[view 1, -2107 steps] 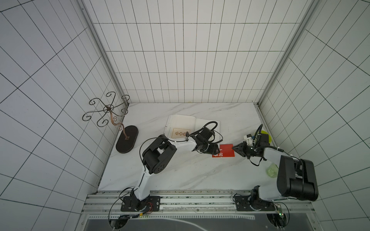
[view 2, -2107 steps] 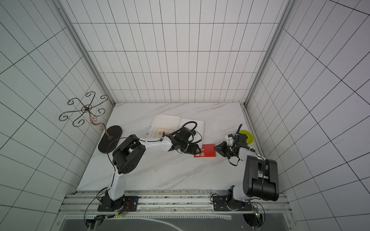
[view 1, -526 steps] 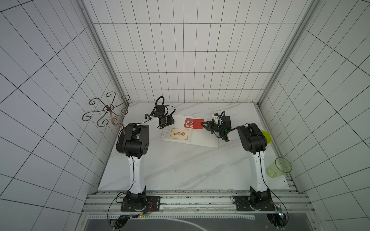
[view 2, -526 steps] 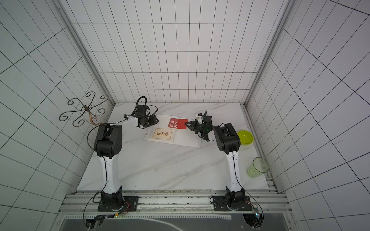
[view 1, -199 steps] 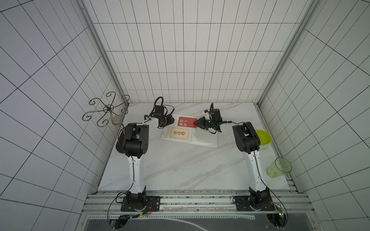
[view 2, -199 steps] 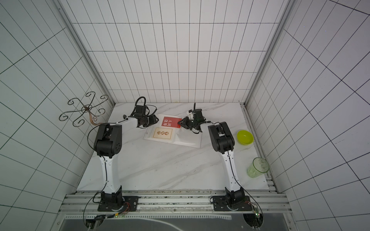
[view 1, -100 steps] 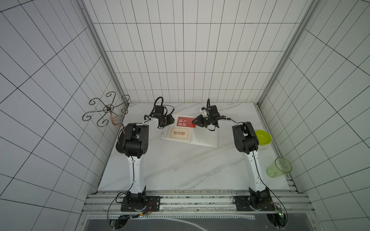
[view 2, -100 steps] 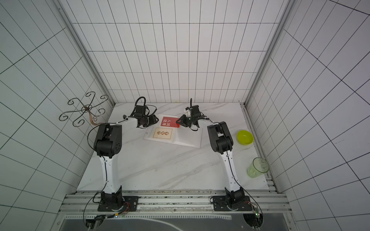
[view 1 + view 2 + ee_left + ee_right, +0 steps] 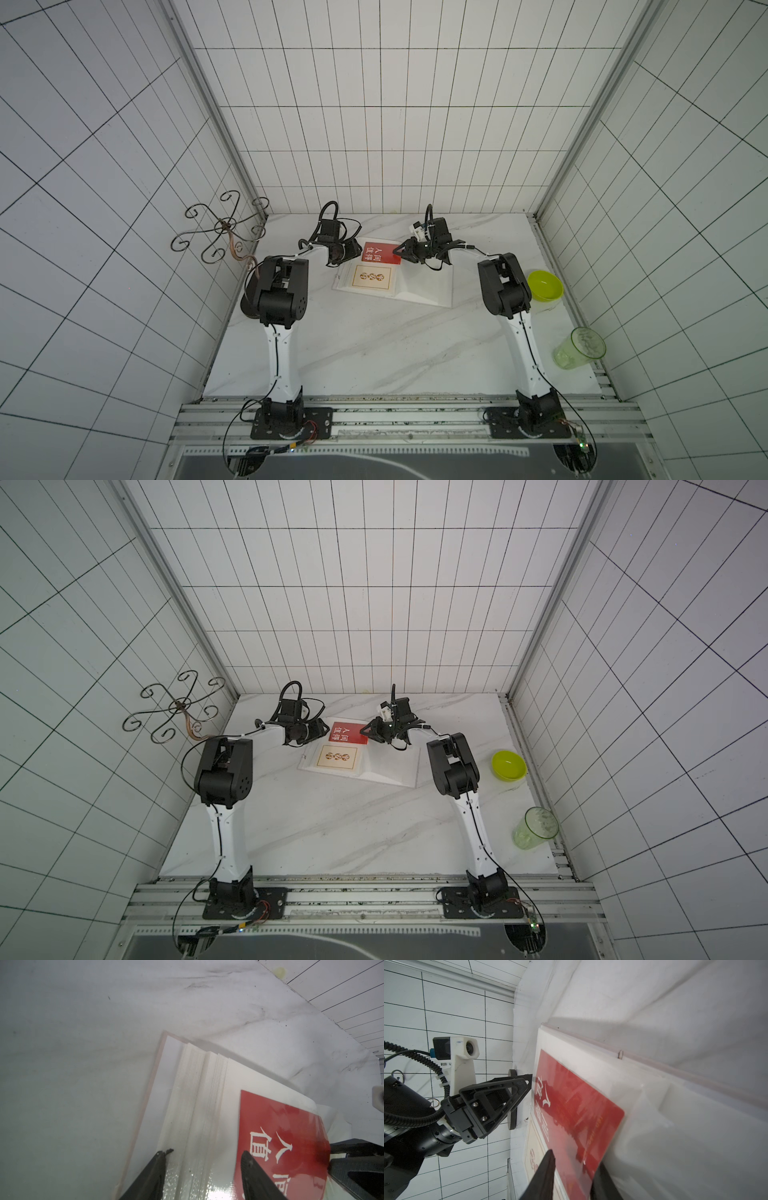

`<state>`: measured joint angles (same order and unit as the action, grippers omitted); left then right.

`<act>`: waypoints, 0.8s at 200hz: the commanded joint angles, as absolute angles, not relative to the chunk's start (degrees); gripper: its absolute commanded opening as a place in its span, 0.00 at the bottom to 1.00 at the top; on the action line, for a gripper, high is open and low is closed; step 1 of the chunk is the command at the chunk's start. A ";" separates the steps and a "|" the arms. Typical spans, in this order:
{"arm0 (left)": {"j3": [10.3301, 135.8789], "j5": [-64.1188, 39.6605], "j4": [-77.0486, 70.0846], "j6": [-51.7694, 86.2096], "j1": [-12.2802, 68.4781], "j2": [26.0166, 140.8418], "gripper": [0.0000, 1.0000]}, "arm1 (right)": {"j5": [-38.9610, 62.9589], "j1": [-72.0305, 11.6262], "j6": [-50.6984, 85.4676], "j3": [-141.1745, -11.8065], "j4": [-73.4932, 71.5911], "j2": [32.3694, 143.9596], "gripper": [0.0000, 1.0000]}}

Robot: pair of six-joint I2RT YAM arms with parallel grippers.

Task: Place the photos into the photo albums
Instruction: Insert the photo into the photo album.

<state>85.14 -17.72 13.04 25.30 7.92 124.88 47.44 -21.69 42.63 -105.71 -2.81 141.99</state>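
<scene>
The photo album [image 9: 428, 286] [image 9: 392, 766] lies open at the back of the table. A red photo [image 9: 380, 253] [image 9: 347, 734] with white characters lies at the far end of its left page, under glossy clear film. A cream photo [image 9: 372, 277] [image 9: 337, 756] sits just in front of it. My right gripper [image 9: 401, 252] [image 9: 575, 1158] straddles the red photo's [image 9: 577, 1101] right edge, its jaws a little apart. My left gripper [image 9: 352, 254] [image 9: 204, 1153] is open and rests on the page's left edge, one finger at the red photo [image 9: 280, 1126].
A green bowl [image 9: 544, 284] and a clear green cup [image 9: 579, 347] stand by the right wall. A curled metal stand [image 9: 224, 232] rises at the left wall, behind my left arm. The back wall is close behind the album.
My right gripper has pushed the red photo slightly left across the page, and its jaws have spread a little. The left gripper has moved to the page's left edge.
</scene>
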 commanded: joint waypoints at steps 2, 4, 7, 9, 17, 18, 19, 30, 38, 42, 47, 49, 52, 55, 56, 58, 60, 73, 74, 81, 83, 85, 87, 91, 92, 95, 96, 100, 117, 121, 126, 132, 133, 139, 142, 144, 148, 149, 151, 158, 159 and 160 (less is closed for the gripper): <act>81.56 -18.03 21.18 26.52 8.70 130.08 0.59 | 49.36 -23.20 43.15 -107.90 -4.54 141.78 0.30; 81.56 -17.96 21.25 26.58 8.70 130.06 0.59 | 49.10 -23.20 43.02 -107.51 -4.45 141.42 0.31; 81.61 -17.87 21.31 26.45 8.70 129.98 0.59 | 48.68 -23.20 42.72 -106.92 -4.43 140.89 0.31; 81.62 -17.80 21.35 26.39 8.70 129.92 0.59 | 48.45 -23.20 42.54 -106.53 -4.40 140.52 0.31; 81.65 -17.48 21.68 26.28 8.70 129.69 0.59 | 47.55 -23.07 41.68 -105.32 -4.01 139.18 0.32; 81.65 -17.48 21.69 26.28 8.70 129.71 0.59 | 47.46 -23.05 41.58 -105.22 -3.94 139.07 0.32; 81.65 -17.44 21.75 26.28 8.70 129.67 0.59 | 47.33 -23.04 41.49 -105.04 -3.86 138.92 0.32; 81.65 -17.32 21.98 26.19 8.53 129.20 0.59 | 46.61 -22.73 40.37 -104.23 -2.34 137.56 0.33; 81.65 -17.39 22.11 26.27 8.22 128.63 0.59 | 46.10 -22.42 39.40 -103.56 -0.97 136.60 0.33; 81.65 -17.47 22.15 26.27 8.06 128.17 0.59 | 45.56 -22.26 38.82 -103.16 -0.26 136.05 0.34; 81.69 -17.41 22.15 26.28 7.81 127.61 0.59 | 44.81 -22.03 38.12 -102.63 0.53 135.38 0.35; 81.73 -17.40 22.15 26.26 7.69 127.26 0.59 | 44.54 -21.92 37.83 -102.41 0.99 134.90 0.35; 81.74 -17.34 22.25 26.23 7.55 126.92 0.59 | 44.03 -21.75 37.27 -102.01 1.56 134.44 0.35; 81.78 -17.32 22.30 26.20 7.35 126.46 0.59 | 43.51 -21.59 36.82 -101.70 2.15 134.00 0.36; 81.80 -17.27 22.36 26.19 7.28 126.34 0.59 | 43.33 -21.56 36.65 -101.61 2.35 133.79 0.36; 81.89 -17.17 22.44 26.19 7.16 126.04 0.59 | 42.98 -21.41 36.30 -101.36 2.74 133.51 0.36; 81.95 -17.04 22.53 26.17 6.95 125.84 0.59 | 42.63 -21.26 35.97 -101.08 3.10 133.16 0.36; 82.34 -15.98 23.40 26.07 5.79 124.13 0.61 | 40.42 -20.42 34.16 -99.21 5.03 130.92 0.38; 82.35 -15.90 23.44 26.04 5.66 123.94 0.61 | 40.30 -20.32 34.04 -99.09 5.11 130.76 0.38; 82.31 -15.45 23.63 26.04 4.95 123.12 0.61 | 39.40 -19.79 33.40 -97.91 5.72 129.59 0.39; 82.28 -15.31 23.64 26.09 4.75 122.93 0.62 | 39.14 -19.63 33.22 -97.67 5.91 129.32 0.39; 82.27 -15.25 23.64 26.08 4.55 122.67 0.62 | 38.96 -19.50 33.05 -97.34 6.07 129.03 0.39; 82.22 -15.11 23.71 26.05 4.35 122.47 0.62 | 38.79 -19.40 32.92 -97.09 6.24 128.74 0.40; 82.18 -14.76 23.77 25.97 4.08 122.15 0.63 | 38.45 -19.11 32.44 -96.61 6.66 128.20 0.40; 82.13 -14.67 23.80 25.95 3.98 122.12 0.63 | 38.39 -19.05 32.35 -96.51 6.76 128.09 0.40; 82.10 -14.49 23.82 25.96 3.81 121.93 0.63 | 38.14 -18.81 32.08 -96.16 7.14 127.72 0.40; 82.09 -14.45 23.86 25.90 3.75 121.87 0.63 | 38.10 -18.72 31.99 -96.07 7.26 127.62 0.40; 82.16 -14.26 24.03 25.73 3.46 121.77 0.64 | 37.86 -18.45 31.64 -95.60 7.56 127.12 0.40; 82.75 -14.03 25.56 24.84 3.06 122.37 0.65 | 36.42 -17.29 30.53 -92.79 8.09 124.92 0.40; 82.91 -13.96 25.89 24.67 3.08 122.60 0.65 | 36.25 -16.96 30.35 -92.08 8.10 124.44 0.40; 82.97 -13.70 26.08 24.57 3.08 122.76 0.65 | 36.06 -16.60 30.12 -91.14 8.09 123.80 0.40; 82.69 -13.42 26.04 24.54 3.03 122.78 0.66 | 35.75 -16.16 29.93 -90.05 8.04 123.04 0.40; 82.61 -13.39 26.03 24.53 3.05 122.74 0.66 | 35.67 -16.08 29.86 -89.89 8.02 122.96 0.40; 82.25 -13.15 25.62 24.44 3.08 122.63 0.66 | 35.32 -15.65 29.45 -88.85 8.04 122.28 0.40; 82.07 -13.18 25.38 24.37 3.08 122.52 0.66 | 35.14 -15.54 29.32 -88.32 8.08 121.95 0.40; 81.95 -13.16 25.22 24.26 3.03 122.50 0.66 | 35.04 -15.35 29.15 -87.93 8.08 121.81 0.40; 81.71 -13.26 25.02 24.14 3.03 122.29 0.67 | 34.81 -15.09 28.87 -87.23 8.09 121.39 0.40; 81.68 -13.31 24.95 24.11 3.01 122.19 0.67 | 34.77 -15.02 28.81 -86.99 8.09 121.29 0.40; 81.59 -13.33 24.89 24.05 3.06 122.11 0.67 | 34.73 -14.92 28.69 -86.70 8.20 121.11 0.40; 81.27 -13.83 24.27 23.66 3.08 121.37 0.67 | 34.55 -14.41 28.10 -85.62 8.59 120.61 0.40; 81.24 -13.95 24.18 23.65 3.08 121.24 0.67 | 34.50 -14.37 28.07 -85.48 8.65 120.55 0.40; 81.14 -14.05 24.00 23.56 3.08 121.18 0.68 | 34.48 -14.30 27.97 -85.32 8.67 120.48 0.40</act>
